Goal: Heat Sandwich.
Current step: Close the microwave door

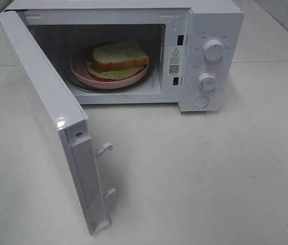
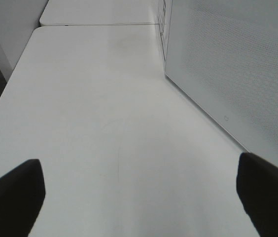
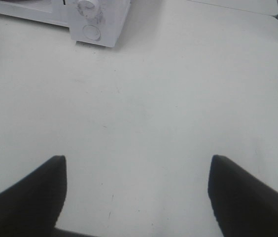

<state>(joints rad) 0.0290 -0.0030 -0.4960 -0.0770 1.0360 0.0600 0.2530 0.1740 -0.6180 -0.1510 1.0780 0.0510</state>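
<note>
White bread, soft and light, makes up the sandwich (image 1: 118, 57), which lies on a pink plate (image 1: 80, 69) inside the open microwave (image 1: 218, 23), at about 11 o'clock from the middle of the high view. I judge it would squash under a pinch and its layers would slide apart. The safer hold is the stiff plate rim at its 6 o'clock edge, nearest the opening, with the plate kept level. The door (image 1: 47, 117) stands swung out toward 8 o'clock over the worktop (image 1: 210, 173). The left jaws are spread wide and hold nothing, over bare worktop just beside a dotted white panel (image 2: 237, 64), probably the door's outer face. The right jaws are also spread and empty, well apart from the microwave's knob corner. Neither arm shows in the high view. The sandwich's far side and the plate's back rim sit in the cavity's shadow, the filling shows only along the near edge, and the print around the upper knob (image 1: 214, 50) is too small to read.
</note>
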